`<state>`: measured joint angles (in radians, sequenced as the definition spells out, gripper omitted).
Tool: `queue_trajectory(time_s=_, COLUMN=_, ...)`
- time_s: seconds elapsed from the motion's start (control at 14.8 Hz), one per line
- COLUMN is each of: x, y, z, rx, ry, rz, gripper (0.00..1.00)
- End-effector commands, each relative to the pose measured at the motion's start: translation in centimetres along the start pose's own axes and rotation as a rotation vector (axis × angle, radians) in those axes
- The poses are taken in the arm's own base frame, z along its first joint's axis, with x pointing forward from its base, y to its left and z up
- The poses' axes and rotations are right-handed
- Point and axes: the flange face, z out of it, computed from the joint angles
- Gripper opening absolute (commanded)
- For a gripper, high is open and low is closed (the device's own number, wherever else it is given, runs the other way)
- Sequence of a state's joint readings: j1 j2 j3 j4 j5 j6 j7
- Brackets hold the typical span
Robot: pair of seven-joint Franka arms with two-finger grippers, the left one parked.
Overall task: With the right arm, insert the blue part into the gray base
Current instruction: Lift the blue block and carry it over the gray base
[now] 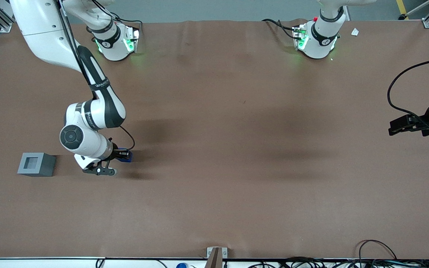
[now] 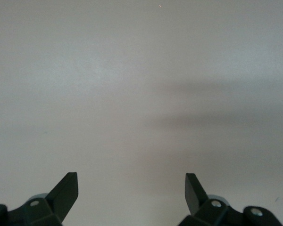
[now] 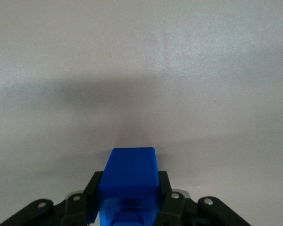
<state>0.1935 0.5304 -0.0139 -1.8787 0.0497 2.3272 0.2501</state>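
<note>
The right arm's black gripper (image 1: 124,155) is shut on the blue part (image 1: 126,156), low over the brown table. In the right wrist view the blue part (image 3: 130,179) sits clamped between the two black fingers (image 3: 164,186), with only table surface ahead of it. The gray base (image 1: 35,164), a light gray cube with a square recess in its top, stands on the table toward the working arm's end, beside the gripper and apart from it, at about the same distance from the front camera.
The right arm's white wrist and elbow (image 1: 88,130) hang above the gripper. The parked arm's gripper (image 1: 410,124) sits at the opposite end of the table. Both arm bases (image 1: 117,41) stand along the table's back edge. Cables (image 1: 378,257) lie at the front edge.
</note>
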Motion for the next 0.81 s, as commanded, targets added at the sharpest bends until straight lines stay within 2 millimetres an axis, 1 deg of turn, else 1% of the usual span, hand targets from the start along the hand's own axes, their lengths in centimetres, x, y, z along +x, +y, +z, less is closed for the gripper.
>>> queue_trajectory(time_s=0.0, x=0.1, y=0.1, z=-2.1, rx=0.0, ry=0.0, rz=0.004, gripper=0.28)
queue_trajectory(time_s=0.07, x=0.5, y=0.1, z=-2.9, rx=-0.001, ry=-0.004, rz=0.008, gripper=0.25)
queue_trajectory(time_s=0.2, x=1.3, y=0.9, z=-4.7, rx=-0.001, ry=-0.008, rz=0.02, gripper=0.22)
queue_trajectory(time_s=0.47, x=2.9, y=3.1, z=-9.9, rx=0.009, ry=0.009, rz=0.052, gripper=0.2)
queue_trajectory(time_s=0.61, x=3.7, y=4.9, z=-12.5, rx=0.001, ry=0.031, rz=0.066, gripper=0.18)
queue_trajectory(time_s=0.74, x=4.0, y=7.1, z=-14.1, rx=-0.01, ry=0.053, rz=0.062, gripper=0.18)
